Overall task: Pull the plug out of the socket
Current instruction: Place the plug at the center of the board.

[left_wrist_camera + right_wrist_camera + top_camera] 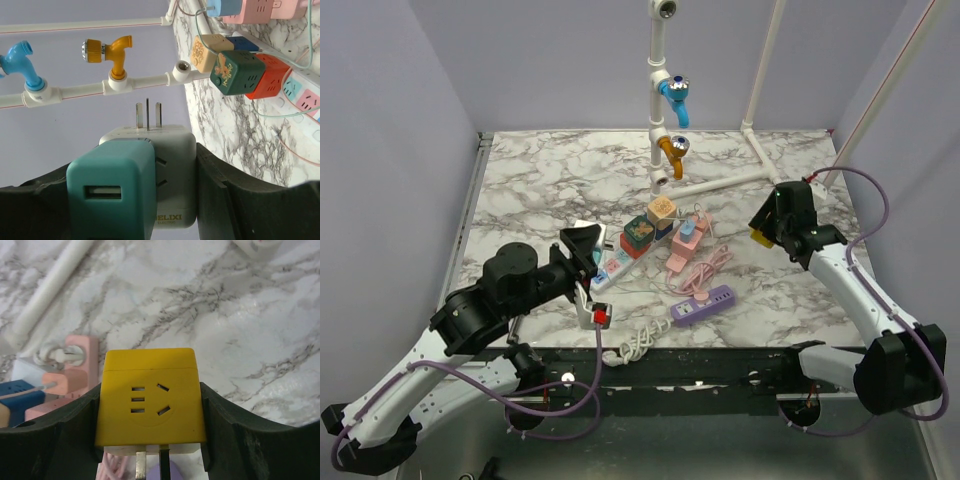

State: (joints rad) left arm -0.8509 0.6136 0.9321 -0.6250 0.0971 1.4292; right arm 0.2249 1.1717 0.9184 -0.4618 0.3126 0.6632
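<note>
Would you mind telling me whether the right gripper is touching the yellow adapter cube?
Touching. The right wrist view shows the right gripper shut on the yellow adapter cube, both black fingers pressed flat against its sides.

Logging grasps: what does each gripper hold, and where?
Left gripper: white adapter with teal charger, clamped across their sides. Right gripper: yellow socket cube, jaws on opposite sides.

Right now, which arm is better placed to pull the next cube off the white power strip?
Left, probably. The left gripper hangs beside the white power strip, while the right gripper sits farther off to the side. Both are full, though: white adapter left, yellow cube right.
</note>
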